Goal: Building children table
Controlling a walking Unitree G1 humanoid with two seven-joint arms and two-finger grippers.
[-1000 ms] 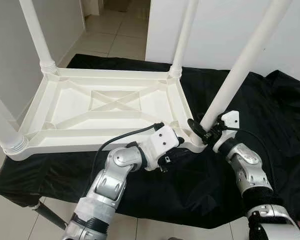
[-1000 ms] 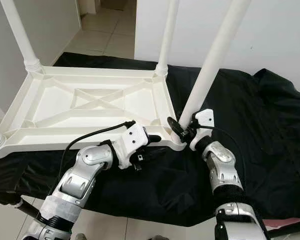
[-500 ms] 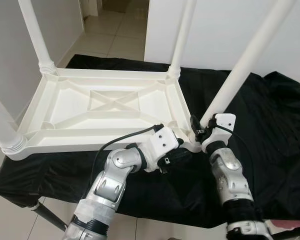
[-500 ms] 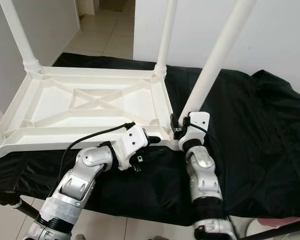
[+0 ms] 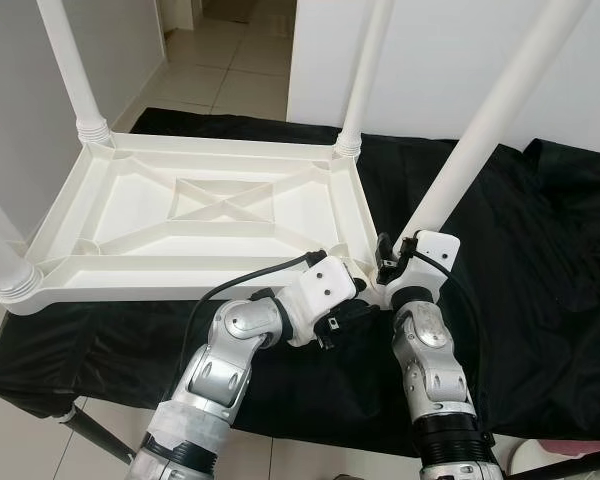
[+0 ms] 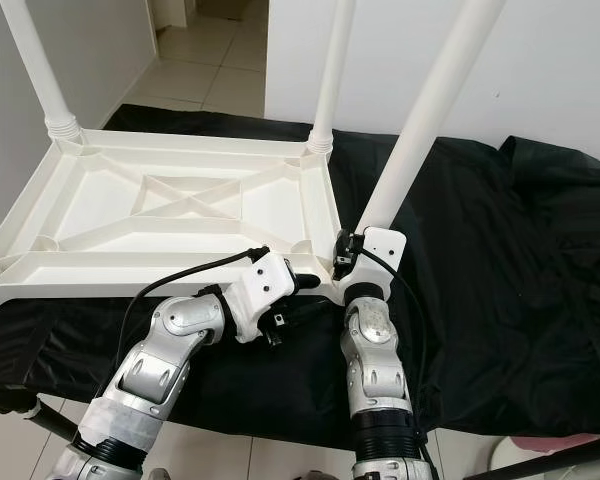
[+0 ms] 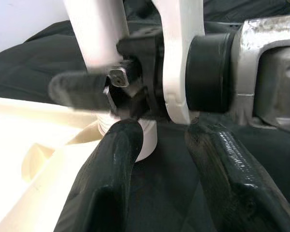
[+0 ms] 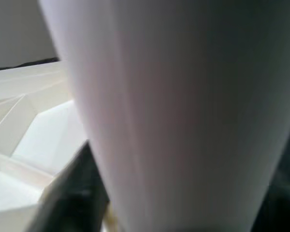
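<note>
A white plastic children's table point(image 5: 130, 215) lies upside down on a black cloth. Three legs stand in its corners: far left point(image 5: 75, 70), far right point(image 5: 365, 70) and near left point(image 5: 0, 250). The fourth leg point(image 5: 480, 140) leans to the right over the near right corner. My right gripper point(image 5: 388, 262) is shut on this leg's base; up close the leg point(image 8: 183, 111) has a black finger point(image 8: 77, 193) on either side of it. My left gripper point(image 5: 355, 312) sits just below that corner, open, fingers point(image 7: 111, 159) apart over the cloth, pointing at the leg's foot point(image 7: 92, 34).
The black cloth point(image 5: 540, 260) drapes over the whole work surface and hangs off its front edge. A white wall point(image 5: 430, 60) stands behind, with tiled floor point(image 5: 230, 60) and a doorway at the far left. A dark stand leg point(image 5: 95, 430) shows at the lower left.
My right forearm has swung left, from out at the right to straight below the leg's base, with the gripper staying on the leg. The left arm has barely moved.
</note>
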